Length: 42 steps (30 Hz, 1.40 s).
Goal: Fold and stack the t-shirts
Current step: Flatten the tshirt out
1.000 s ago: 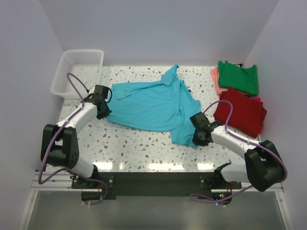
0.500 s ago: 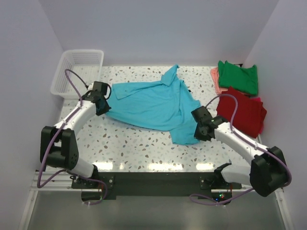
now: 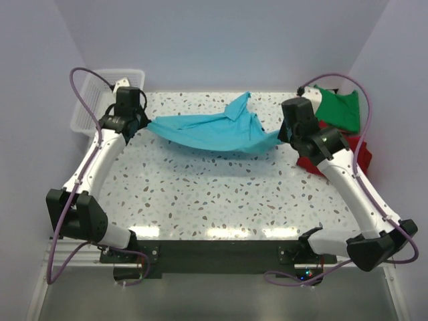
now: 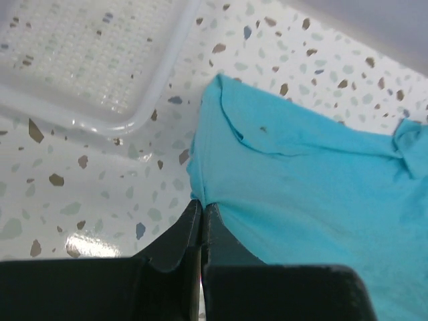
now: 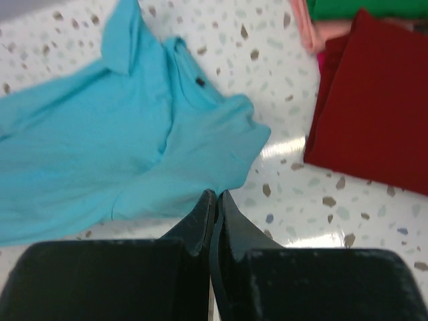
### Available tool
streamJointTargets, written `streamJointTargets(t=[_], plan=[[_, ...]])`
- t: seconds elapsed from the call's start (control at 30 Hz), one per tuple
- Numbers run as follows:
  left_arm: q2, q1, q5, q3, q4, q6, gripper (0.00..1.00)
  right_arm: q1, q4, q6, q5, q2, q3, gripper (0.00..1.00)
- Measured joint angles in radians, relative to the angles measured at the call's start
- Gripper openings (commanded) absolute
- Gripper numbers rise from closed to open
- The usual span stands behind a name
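A turquoise t-shirt [image 3: 214,130] hangs stretched between both arms above the back of the table, its far sleeve still resting near the back edge. My left gripper [image 3: 142,124] is shut on the shirt's left corner [image 4: 200,200]. At the right, my right gripper [image 3: 281,136] is shut on its other corner [image 5: 217,192]. A green t-shirt [image 3: 338,107] lies folded at the back right, with a red t-shirt [image 3: 358,150] folded in front of it, partly hidden by my right arm. In the right wrist view the red t-shirt [image 5: 374,107] and a strip of salmon-pink t-shirt [image 5: 321,30] show.
A white lattice basket [image 3: 87,110] stands at the back left corner, also seen as a white basket [image 4: 93,60] in the left wrist view. The speckled table [image 3: 221,194] reaches to walls at back and sides.
The right gripper shut on the shirt's front right corner. Both arms then rose and moved toward the back, lifting the turquoise shirt off the table and pulling it taut.
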Motion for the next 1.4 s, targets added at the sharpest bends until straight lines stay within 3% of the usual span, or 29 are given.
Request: streamJointTargets(t=[0.27,0.47,0.83,1.4], plan=[[0.007,0.000,0.016,0.235,0.014,0.066,0.00,0.000,0.046,-0.204,0.105,0.115,0.409,0.00],[0.027,0.001,0.090,0.375,0.082,0.113,0.00,0.000,0.137,-0.338,0.124,0.139,0.576,0.00],[0.038,0.001,0.246,0.554,0.246,0.216,0.00,0.000,0.287,-0.487,0.087,0.131,0.705,0.00],[-0.159,0.001,0.262,0.550,0.364,0.230,0.00,0.000,0.400,-0.546,-0.008,0.046,0.808,0.00]])
